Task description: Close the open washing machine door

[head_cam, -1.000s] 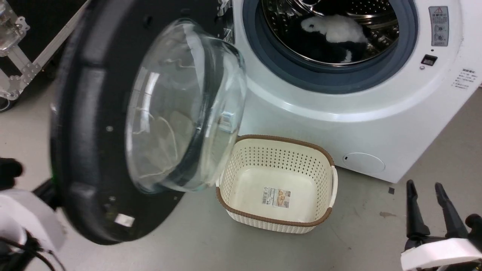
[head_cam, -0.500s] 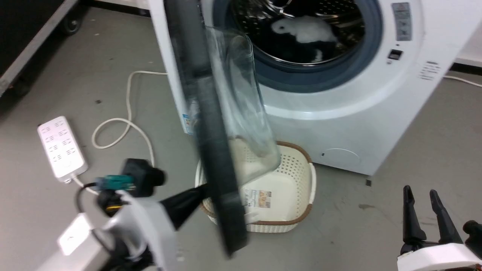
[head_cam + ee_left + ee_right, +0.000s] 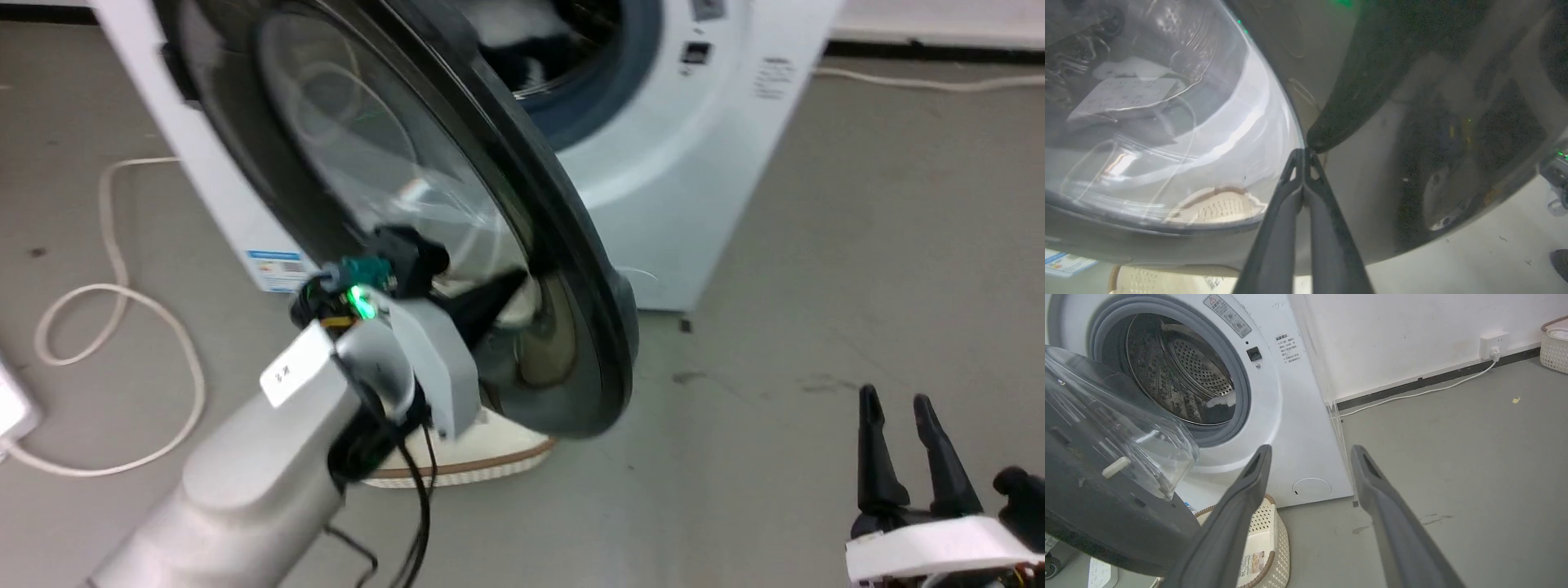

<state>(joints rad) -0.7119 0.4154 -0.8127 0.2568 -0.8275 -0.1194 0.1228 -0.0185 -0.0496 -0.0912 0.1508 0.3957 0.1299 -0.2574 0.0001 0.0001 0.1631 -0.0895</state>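
My left jaws are pressed flat together with nothing between them, and the left gripper (image 3: 510, 286) (image 3: 1303, 155) has its joined tips touching the glossy outer face of the washing machine door (image 3: 571, 245) (image 3: 1372, 122) (image 3: 1106, 522), just beside the edge of the clear glass window. My right jaws stand wide apart and empty; the right gripper (image 3: 894, 398) (image 3: 1311, 449) hangs low over the bare grey floor (image 3: 775, 286), well apart from the door. The door stands part-way open, swung out at an angle from the front of the washing machine (image 3: 678, 163) (image 3: 1290, 416), with its bulging glass pointing in towards the drum opening and a gap showing between the door and the grey gasket. In the head view something white and dark lies inside the drum (image 3: 522, 33). The lower edge of the door's black rim hangs over a cream perforated basket (image 3: 457, 457) (image 3: 1139, 279) (image 3: 1274, 535) that stands on the floor just in front of the machine. To my left a pale cable (image 3: 122, 294) loops across the floor, and a white power strip (image 3: 12, 408) shows at the edge of the head view.
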